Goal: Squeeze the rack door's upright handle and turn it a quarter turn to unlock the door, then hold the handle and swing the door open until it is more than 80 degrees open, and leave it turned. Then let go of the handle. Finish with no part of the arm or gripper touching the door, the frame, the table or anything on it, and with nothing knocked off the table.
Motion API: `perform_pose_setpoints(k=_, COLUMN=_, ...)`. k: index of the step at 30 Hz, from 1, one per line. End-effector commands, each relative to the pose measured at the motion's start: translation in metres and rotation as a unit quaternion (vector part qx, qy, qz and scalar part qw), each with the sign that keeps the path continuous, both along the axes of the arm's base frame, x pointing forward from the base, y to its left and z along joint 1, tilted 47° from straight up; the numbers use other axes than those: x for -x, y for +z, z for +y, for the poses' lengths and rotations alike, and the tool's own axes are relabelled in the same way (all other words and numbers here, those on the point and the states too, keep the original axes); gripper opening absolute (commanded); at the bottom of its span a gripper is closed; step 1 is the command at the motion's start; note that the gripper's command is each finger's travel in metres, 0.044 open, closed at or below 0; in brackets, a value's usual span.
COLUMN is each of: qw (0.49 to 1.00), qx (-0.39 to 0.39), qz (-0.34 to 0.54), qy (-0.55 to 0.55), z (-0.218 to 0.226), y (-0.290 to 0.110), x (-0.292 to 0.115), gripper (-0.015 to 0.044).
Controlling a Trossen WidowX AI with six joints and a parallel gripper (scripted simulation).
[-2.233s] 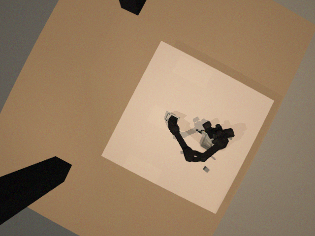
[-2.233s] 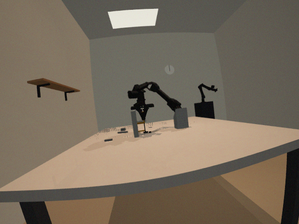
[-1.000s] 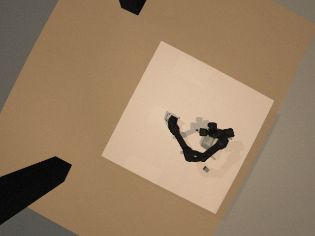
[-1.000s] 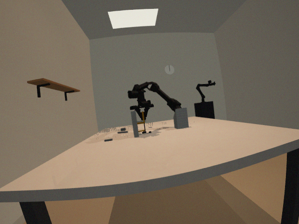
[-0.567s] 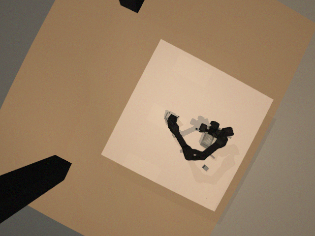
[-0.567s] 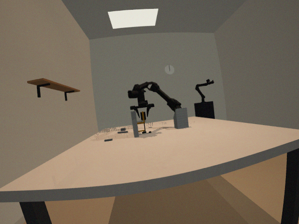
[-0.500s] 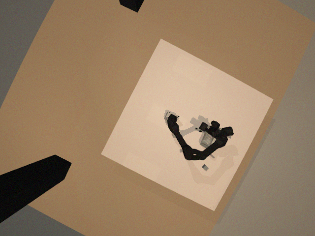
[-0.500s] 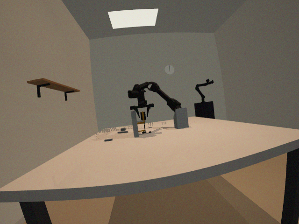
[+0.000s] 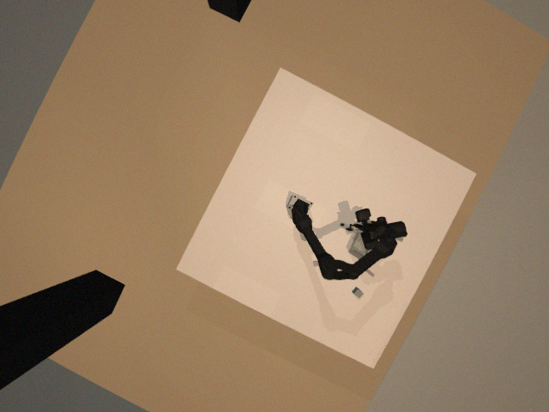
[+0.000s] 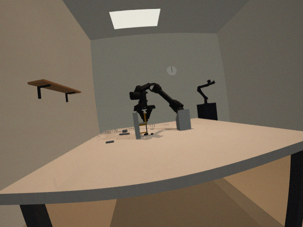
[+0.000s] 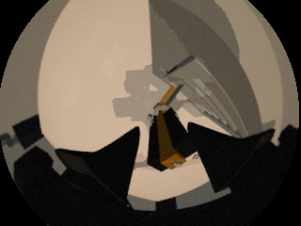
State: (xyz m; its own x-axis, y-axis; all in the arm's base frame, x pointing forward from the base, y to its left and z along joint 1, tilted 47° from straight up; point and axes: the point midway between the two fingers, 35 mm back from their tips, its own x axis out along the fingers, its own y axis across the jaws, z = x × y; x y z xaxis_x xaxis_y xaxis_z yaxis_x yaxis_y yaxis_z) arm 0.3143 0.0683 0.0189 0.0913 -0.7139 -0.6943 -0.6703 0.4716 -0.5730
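Observation:
The rack (image 9: 353,251) (image 11: 207,96) is grey and slatted. A tall grey panel (image 10: 136,126) stands in the exterior view, with orange crossbars (image 10: 142,124) beside it. The upright orange handle (image 10: 145,116) (image 11: 172,159) stands between the spread fingers. My gripper (image 10: 145,120) (image 11: 164,127) is open and points down around the handle. Dark parts lie close on both sides of the handle in the wrist view, and whether they touch it is unclear. The arm covers much of the door in the top view, so its exact angle cannot be read.
A small grey block (image 9: 357,293) (image 10: 124,130) and flat grey bars (image 10: 110,141) (image 10: 124,134) lie on the table near the rack. The arm's grey base block (image 10: 183,120) stands right of the rack in the exterior view. The arm arches above the table.

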Motion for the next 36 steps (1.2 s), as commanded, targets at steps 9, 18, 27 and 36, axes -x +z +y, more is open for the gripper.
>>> perform_pose_setpoints(k=9, qw=0.958, qx=-0.024, qz=-0.204, qy=-0.198, z=-0.0017, y=0.0004, x=-0.0006, gripper=0.0297)
perform_pose_setpoints(k=18, qw=0.872, qx=-0.043, qz=-0.351, qy=-0.340, z=-0.0017, y=0.0004, x=-0.0006, gripper=0.0297)
perform_pose_setpoints(k=27, qw=0.742, qx=-0.059, qz=-0.480, qy=-0.465, z=-0.0017, y=0.0003, x=-0.0006, gripper=0.0297)
perform_pose_setpoints(k=36, qw=0.575, qx=-0.073, qz=-0.586, qy=-0.567, z=-0.0017, y=0.0003, x=-0.0006, gripper=0.0297)
